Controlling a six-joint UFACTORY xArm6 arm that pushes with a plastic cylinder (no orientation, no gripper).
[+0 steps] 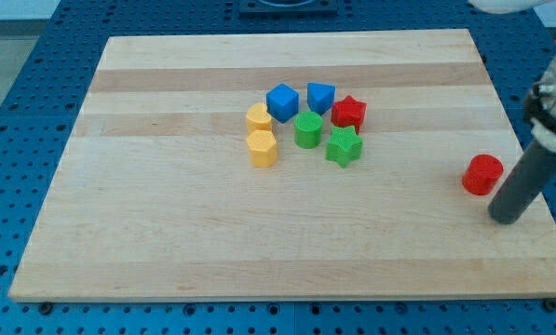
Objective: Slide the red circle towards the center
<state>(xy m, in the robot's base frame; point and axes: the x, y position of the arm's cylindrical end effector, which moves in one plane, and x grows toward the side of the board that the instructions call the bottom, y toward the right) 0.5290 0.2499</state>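
The red circle (pixel 482 174) is a short red cylinder near the right edge of the wooden board (pixel 166 242). My tip (pixel 505 220) rests on the board just to the lower right of the red circle, a small gap apart. The dark rod slants up to the view's right.
A cluster of blocks sits near the board's middle: a blue cube (pixel 282 101), a blue block (pixel 320 96), a red star (pixel 348 113), a green cylinder (pixel 307 129), a green star (pixel 344 146), and two yellow blocks (pixel 259 118) (pixel 262 147).
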